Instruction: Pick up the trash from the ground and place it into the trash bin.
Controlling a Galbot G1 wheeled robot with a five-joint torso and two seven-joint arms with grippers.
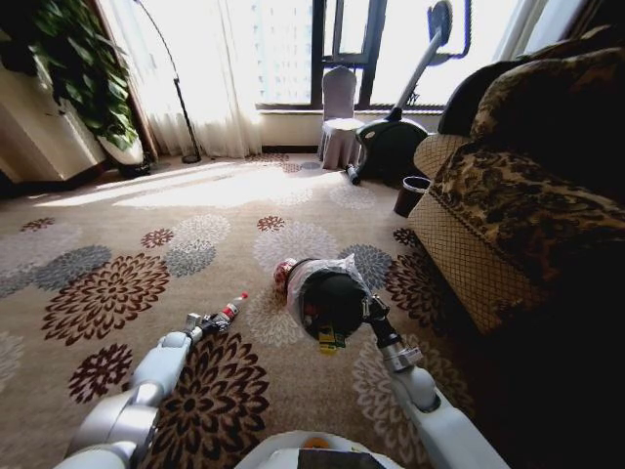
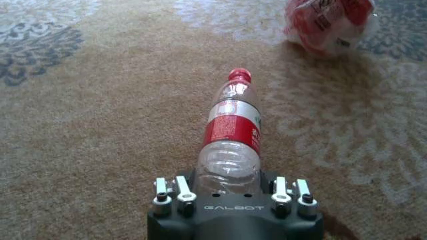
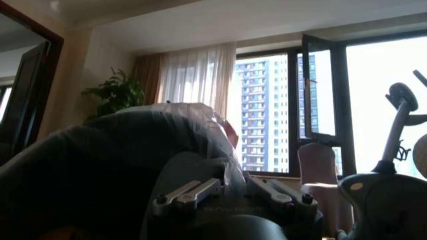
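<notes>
Bottle (image 2: 230,135) on the carpet (image 1: 195,244), clear plastic with a red cap and a red label, and the left gripper (image 2: 230,192) is right on its base end: the bottle's bottom sits between the fingers (image 2: 181,190), which stand on either side of it, and from the wrist camera the jaws look still open around it. In the head view that left gripper (image 1: 217,320) is stretched low over the floor, the bottle (image 1: 231,308) pointing away from the robot with its cap farthest out. Beyond the cap, a crumpled red-and-white wad (image 2: 328,22) lies on the carpet, well apart from the bottle.

Over on the right, the right gripper (image 1: 369,311) is at the rim of the bin (image 1: 330,298), a small round black one with a whitish plastic liner (image 1: 317,269) ruffled around its mouth. The bin is tipped, its opening facing the robot, and something yellow-green (image 1: 327,339) shows at its lower edge. The wad (image 1: 283,274) sits just beside the bin's far-left side. From the right wrist camera the bin wall (image 3: 100,170) looms dark and close, and the right gripper's (image 3: 227,192) fingers are pinched onto the bin's rim and liner.

A brown patterned sofa (image 1: 518,195) stands to the right, near the bin.
</notes>
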